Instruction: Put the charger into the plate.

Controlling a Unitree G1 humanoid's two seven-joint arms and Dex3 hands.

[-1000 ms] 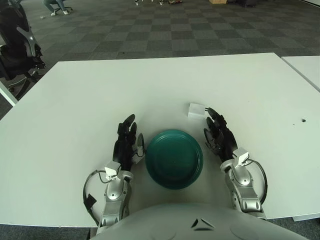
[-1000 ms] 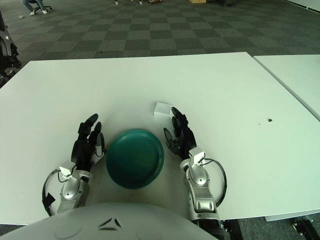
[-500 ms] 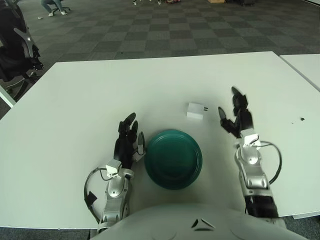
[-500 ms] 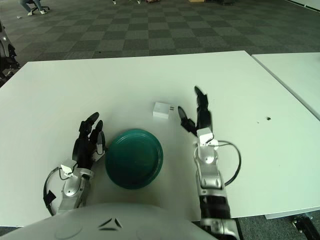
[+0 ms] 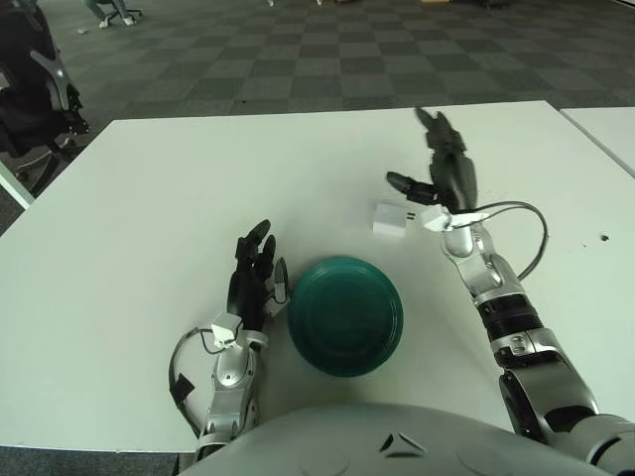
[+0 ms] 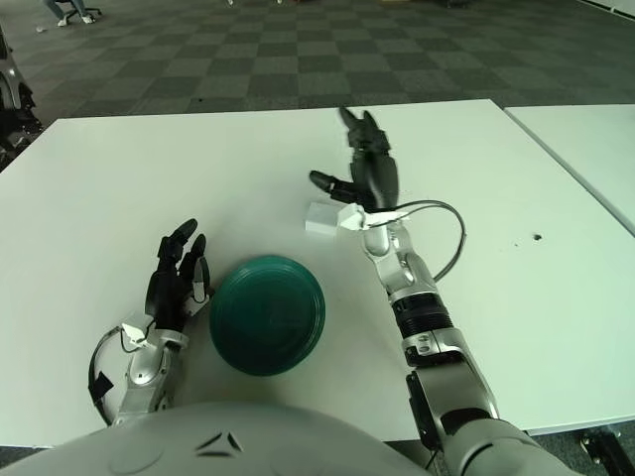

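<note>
White, boxy charger (image 5: 390, 219) lies flat beside the green plate (image 5: 345, 314), right robot hand (image 5: 443, 176) spread above it.

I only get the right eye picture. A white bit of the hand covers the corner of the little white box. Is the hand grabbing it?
Observer: Not yet. In the left eye view the charger shows whole, and the open right hand hangs just past it, thumb above it. The left hand rests by the plate.
Operator: Does the box have pins?
Observer: The left eye view shows two small dark marks on its end nearest the hand. They are too small to tell.
Operator: What's that black thing at my left edge?
Observer: A black chair, standing off the table's far left corner.
</note>
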